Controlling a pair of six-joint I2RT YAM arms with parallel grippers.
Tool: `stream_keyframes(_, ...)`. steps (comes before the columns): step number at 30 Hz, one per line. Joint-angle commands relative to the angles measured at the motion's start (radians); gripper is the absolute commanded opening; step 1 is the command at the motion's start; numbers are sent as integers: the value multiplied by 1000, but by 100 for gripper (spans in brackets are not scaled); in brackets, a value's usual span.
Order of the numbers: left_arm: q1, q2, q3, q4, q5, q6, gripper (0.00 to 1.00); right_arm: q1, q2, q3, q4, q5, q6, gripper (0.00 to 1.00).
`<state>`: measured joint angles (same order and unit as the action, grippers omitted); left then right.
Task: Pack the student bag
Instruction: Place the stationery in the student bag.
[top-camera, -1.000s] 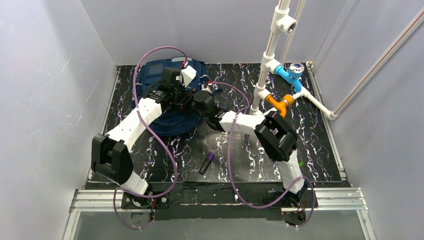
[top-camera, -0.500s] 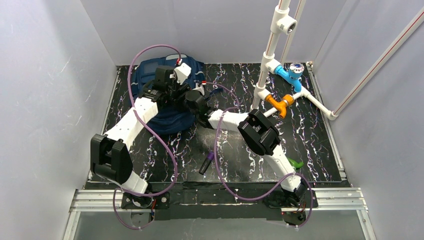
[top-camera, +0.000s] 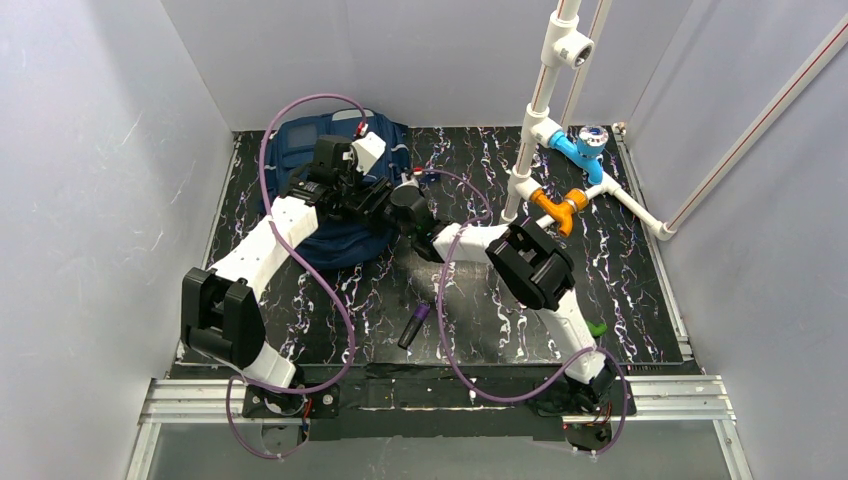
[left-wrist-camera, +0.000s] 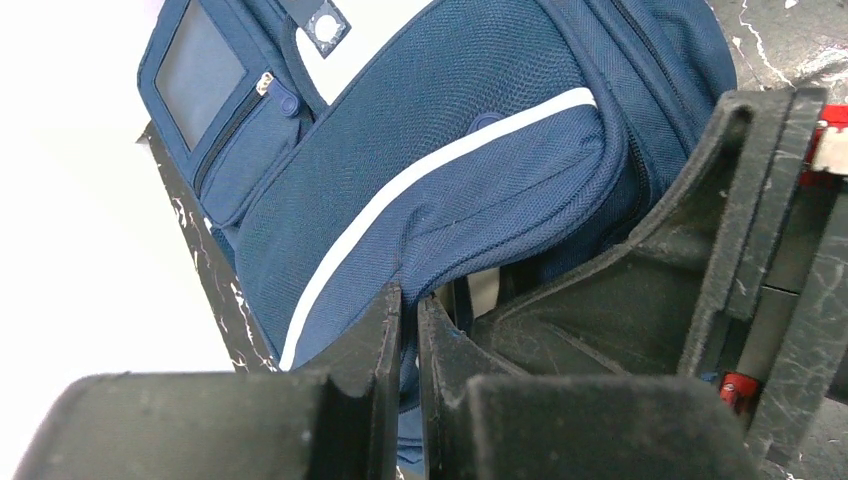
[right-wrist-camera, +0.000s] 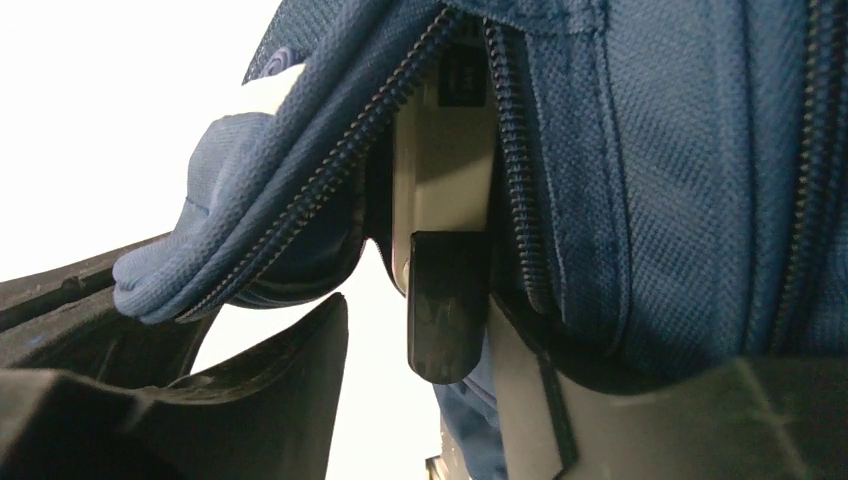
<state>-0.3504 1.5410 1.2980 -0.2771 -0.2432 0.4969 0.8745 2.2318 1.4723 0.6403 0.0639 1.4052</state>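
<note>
The bag (top-camera: 300, 160) lies at the far left of the table (top-camera: 500, 310), and both arms reach over its right side. Your left gripper (left-wrist-camera: 408, 330) has its jaws together on a fold of the blue cloth, at the edge of the flap with the white stripe, and it lifts that edge. This holds the zip opening (right-wrist-camera: 440, 60) apart for the other arm.

Your right gripper (right-wrist-camera: 470, 400) is just below that opening and its jaws stand apart. Between them 1 white piece (right-wrist-camera: 445, 300) with a black end sits in the gap between the 2 rows of zip teeth. Its upper part is inside the bag and the black end hangs out. It is clear of the one finger; if it touches the other finger, I cannot tell.

I judge that the step in hand is the placing of this piece into the bag, and it is not finished, because the piece is only half inside. For the next move, do not loosen the left grip, or the flap may drop and close the gap. Push the black end deeper with the right fingers, along the line of the opening, so it does not catch on the teeth. After this, 1 purple pen (top-camera: 414, 324) lies on the table near the arm bases, well apart from the bag, and probably it is the next thing to pack.
</note>
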Motion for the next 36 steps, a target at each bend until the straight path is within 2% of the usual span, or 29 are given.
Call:
stream_keyframes(1,6,-88,13,30,-12,-23,0,-9,55,102,80,-33,-7,52)
stream_keyframes(4,5,-98,15,29,7,-29,0,-5,108,181,83,2,38,35)
stream_keyframes(7,5,-112,11,37,22,-25,0,1,177,293,117,92,92,28)
stream_keyframes(8,6,-113,10,44,24,-22,0,3,211,361,104,123,84,28)
stream_keyframes(11,11,-104,9,60,11,8,0,-3,336,575,5,71,86,40)
stream_keyframes(14,14,-93,23,54,9,12,0,-2,283,444,64,48,119,45)
stream_keyframes(18,13,-89,32,56,4,-9,0,-8,154,205,70,49,63,52)
stream_keyframes(22,16,-87,33,48,-11,-20,0,-34,125,190,23,-36,-33,56)
stream_keyframes(30,16,-75,27,39,-10,-21,0,-35,12,123,-16,-80,-136,56)
stream_keyframes(34,18,-70,35,34,-8,-24,0,-29,-35,155,-186,-174,-287,56)
stream_keyframes(36,18,-71,36,29,-10,-19,0,-19,-89,118,-305,-208,-407,57)
